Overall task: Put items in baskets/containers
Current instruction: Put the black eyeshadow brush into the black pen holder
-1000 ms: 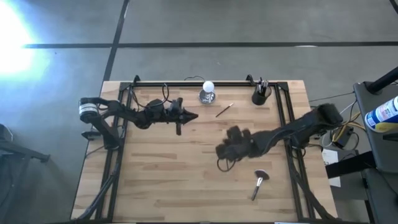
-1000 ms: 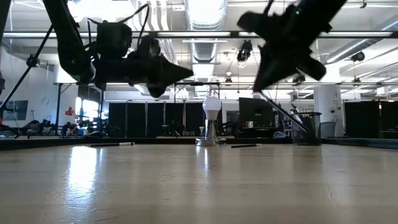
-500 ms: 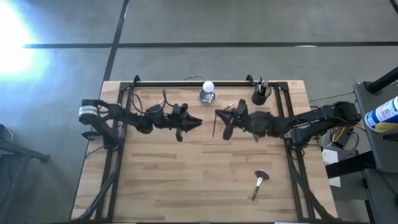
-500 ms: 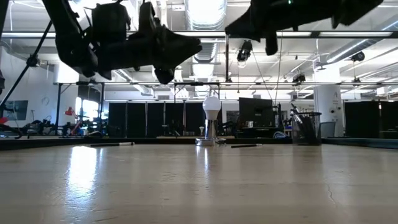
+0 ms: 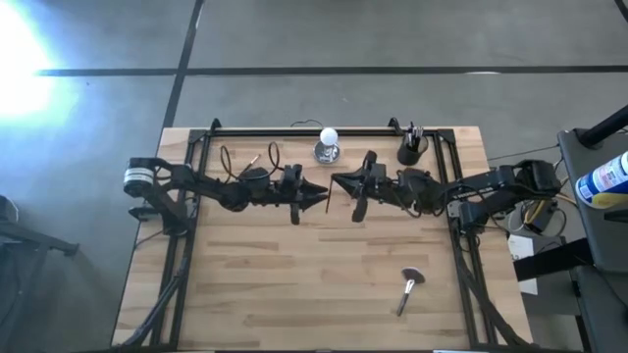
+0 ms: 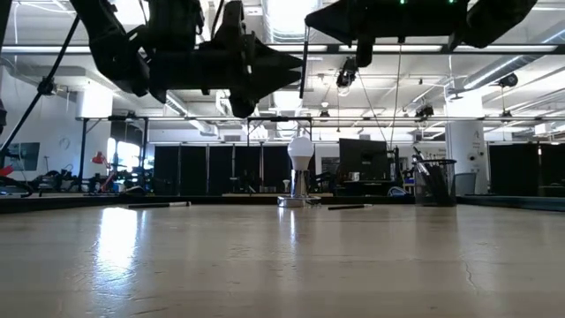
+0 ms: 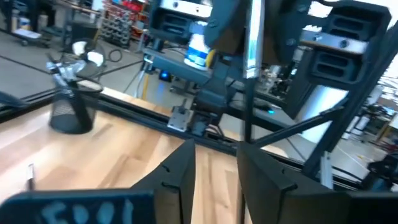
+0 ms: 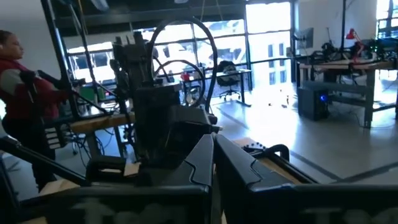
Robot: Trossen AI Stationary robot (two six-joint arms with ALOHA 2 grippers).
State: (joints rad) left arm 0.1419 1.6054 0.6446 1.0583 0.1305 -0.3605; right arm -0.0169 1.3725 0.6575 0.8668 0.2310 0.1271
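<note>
My right gripper (image 5: 336, 182) is shut on a slim makeup brush (image 7: 247, 118) above the table's middle. The brush hangs upright, its silver ferrule (image 7: 252, 43) above its dark handle. My left gripper (image 7: 214, 177) faces it from the table's left, open, with one finger on either side of the handle. I cannot tell whether they touch it. The black cup (image 5: 410, 152) stands at the far right with brushes in it. A fan-headed brush (image 5: 410, 286) lies near the right front. My right gripper pinches the brush near its upper end (image 6: 305, 31) between its two shut fingers. The fingers lie level, come from the table's right and cross the brush. The brush hangs straight down below them, well clear of the table.
A shiny silver object topped with a white ball (image 5: 328, 145) stands at the far middle. Two loose brushes (image 6: 168, 204) (image 6: 349, 207) lie on the far part of the table. A black frame rail (image 5: 304, 129) runs along the far edge. A person (image 8: 18, 81) stands beyond the table.
My right gripper has risen from the table's middle and gone toward the far edge and the left. It has turned from pointing down to level, carrying the brush. My left gripper has moved right and up toward it, until its fingers stand around the brush.
</note>
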